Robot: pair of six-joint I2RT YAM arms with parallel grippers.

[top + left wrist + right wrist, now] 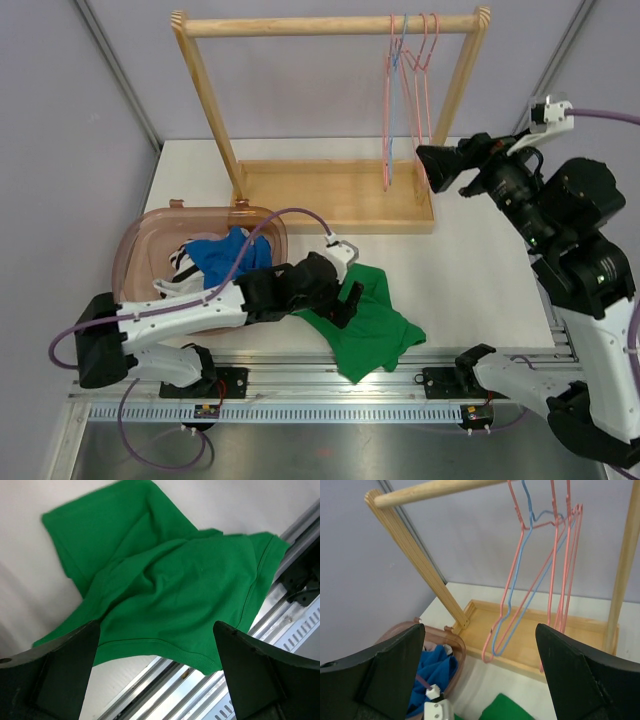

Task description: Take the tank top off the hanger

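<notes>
The green tank top [375, 330] lies crumpled on the white table near the front edge, free of any hanger; in the left wrist view [165, 590] it fills most of the frame. My left gripper [350, 298] hovers just above its left part, open, nothing between the fingers. Bare pink and blue wire hangers [405, 90] hang from the wooden rack's rod; they also show in the right wrist view [540, 575]. My right gripper [432, 165] is open and empty, raised right of the hangers and facing them.
The wooden rack [330, 200] with its tray base stands at the back centre. A pink translucent basket [135, 250] holding blue and other clothes sits at the left. A metal rail [330, 385] runs along the table's front edge.
</notes>
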